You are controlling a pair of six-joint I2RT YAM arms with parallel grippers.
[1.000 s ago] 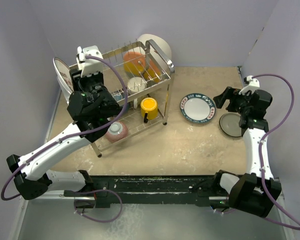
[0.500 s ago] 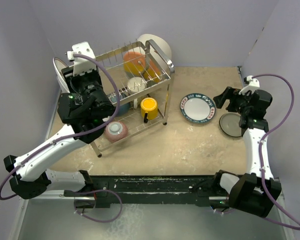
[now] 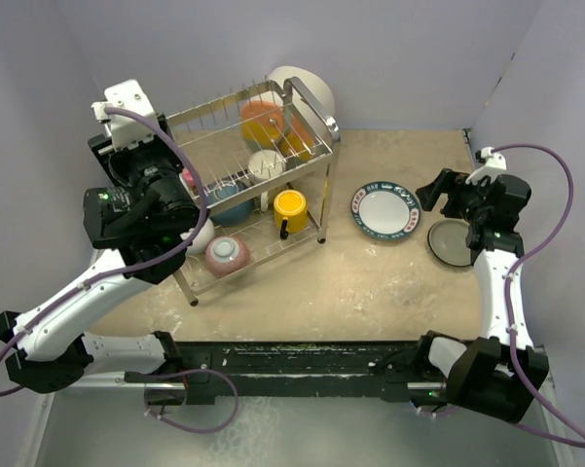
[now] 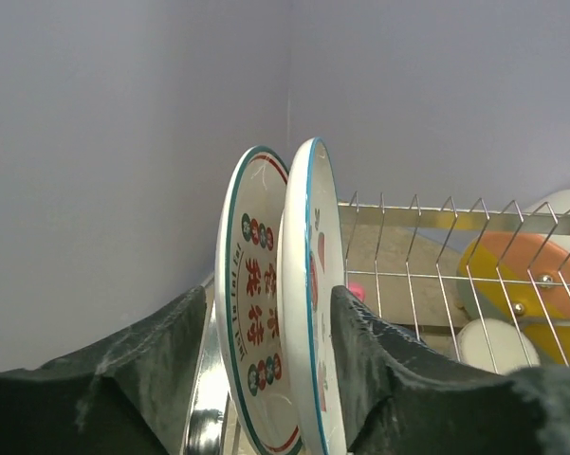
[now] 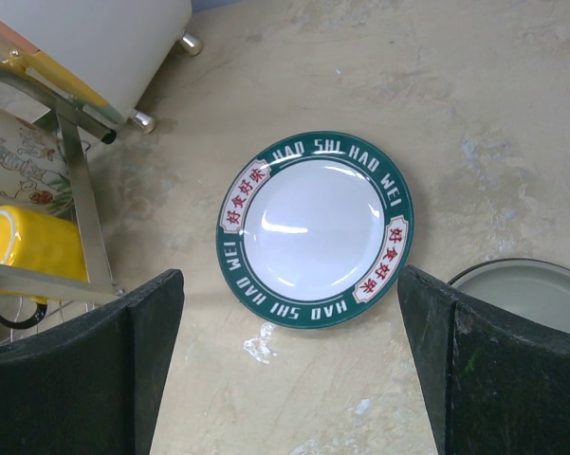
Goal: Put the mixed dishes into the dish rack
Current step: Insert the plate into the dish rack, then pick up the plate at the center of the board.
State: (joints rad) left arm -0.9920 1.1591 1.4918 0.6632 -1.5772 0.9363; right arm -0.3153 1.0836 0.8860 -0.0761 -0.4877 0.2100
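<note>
In the left wrist view two red-lettered white plates (image 4: 266,284) stand on edge side by side at the left end of the dish rack (image 3: 311,131). My left gripper (image 4: 270,299) is open around them, its left finger (image 4: 142,351) apart from them and its right finger (image 4: 379,360) close beside the nearer rim. From above, the left arm hides those plates. My right gripper (image 5: 289,275) hangs wide open above the teal-rimmed plate (image 5: 313,230) lying flat on the table. A grey plate (image 3: 450,243) lies to its right.
On the rack's lower tier are a yellow cup (image 3: 290,206), a white cup and a small upturned bowl (image 3: 226,253). Orange dishes (image 3: 263,122) stand in the upper tier. A large white dish (image 3: 310,89) leans behind the rack. Walls close in on three sides.
The left arm has moved a little to the left and up, and now covers the plates from above. The right arm has not moved.
</note>
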